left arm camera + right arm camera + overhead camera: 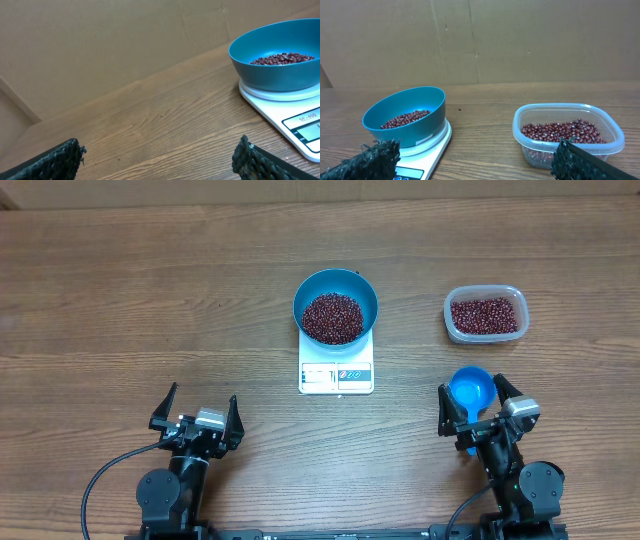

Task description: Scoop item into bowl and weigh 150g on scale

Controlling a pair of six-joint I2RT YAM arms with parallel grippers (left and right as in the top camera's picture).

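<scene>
The beans [333, 317] lie in the blue bowl [366, 292] on the white scale [336, 377], labelled SF-400. A clear tub [448, 316] holds more to its right. The left gripper [202, 402] and right gripper [471, 386] gape empty; a blue scoop [470, 394] lies below the right.

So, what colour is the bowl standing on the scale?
The bowl is bright blue, plain with no pattern; the overhead view shows it best.

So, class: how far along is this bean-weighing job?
Done: beans lie in the bowl, standing on the scale. In hand: nothing; left gripper and right gripper are open, scoop lying by the right one. Left: checking the weight; the display is unreadable.
</scene>
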